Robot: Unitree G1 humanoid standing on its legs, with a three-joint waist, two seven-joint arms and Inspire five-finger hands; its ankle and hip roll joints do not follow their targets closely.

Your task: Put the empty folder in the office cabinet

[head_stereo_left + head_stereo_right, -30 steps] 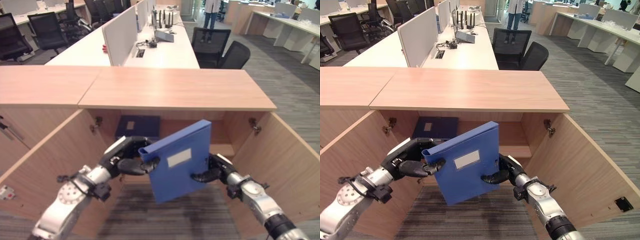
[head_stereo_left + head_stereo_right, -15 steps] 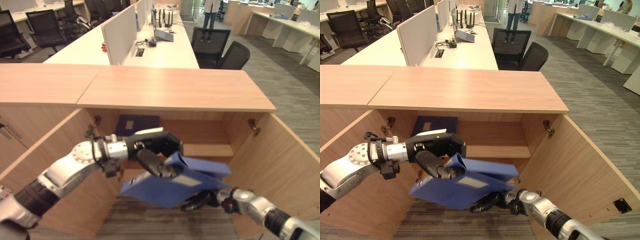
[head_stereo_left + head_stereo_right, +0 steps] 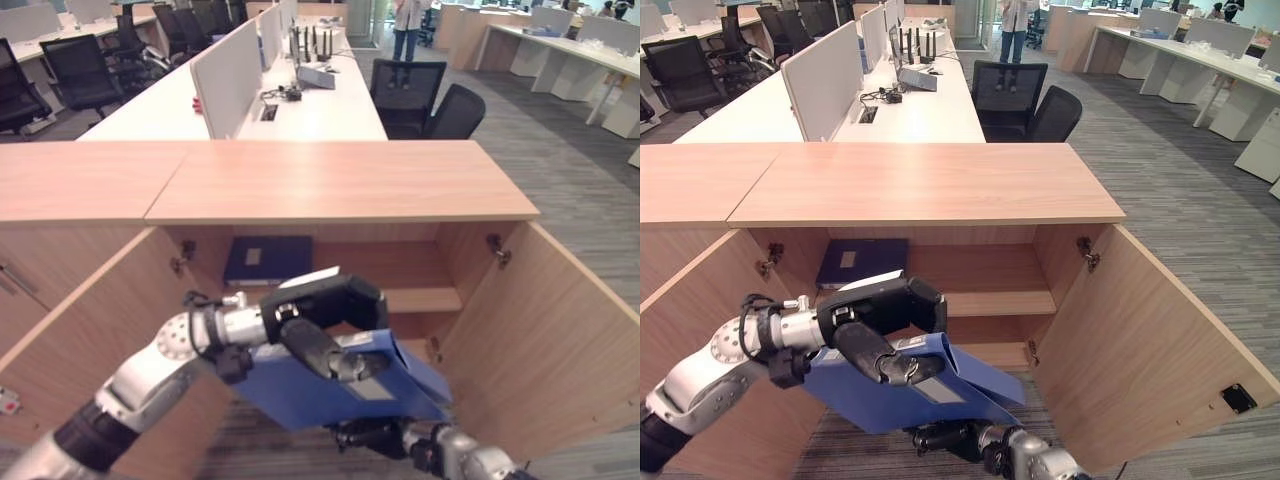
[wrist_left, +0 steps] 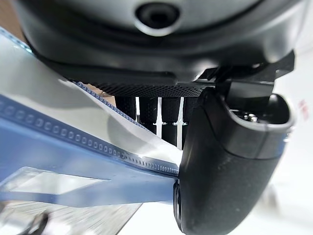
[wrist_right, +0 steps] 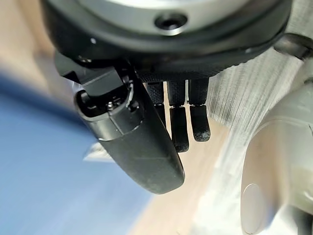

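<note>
Blue folder [image 3: 890, 385] lies nearly flat, tilted, low in front of the open office cabinet [image 3: 920, 200], at the level of the lower compartment's mouth, not yet inside. White label [image 3: 938, 390] on its upper face. Left hand [image 3: 880, 320] is on top of it, thumb and fingers curled round the folder's upper edge; the left wrist view shows the blue edge [image 4: 88, 166] pinched between the thumb [image 4: 220, 171] and the fingers behind it. Right hand [image 3: 945, 437] sits under the folder's lower right corner; in the right wrist view its fingers [image 5: 178, 122] look fairly straight beside the blue surface [image 5: 44, 161], thumb alongside, probably just supporting rather than gripping, but contact is hard to read.

Cabinet: both doors swung open, left door [image 3: 700, 300] and right door [image 3: 1150, 345]. Inner shelf [image 3: 990, 295] bare on the right; a second dark blue folder [image 3: 862, 262] lies flat on its left part. Behind the cabinet, white desks [image 3: 910, 110] with a divider panel [image 3: 825, 75], black office chairs [image 3: 1025, 100], a person [image 3: 1017, 20] standing far back.
</note>
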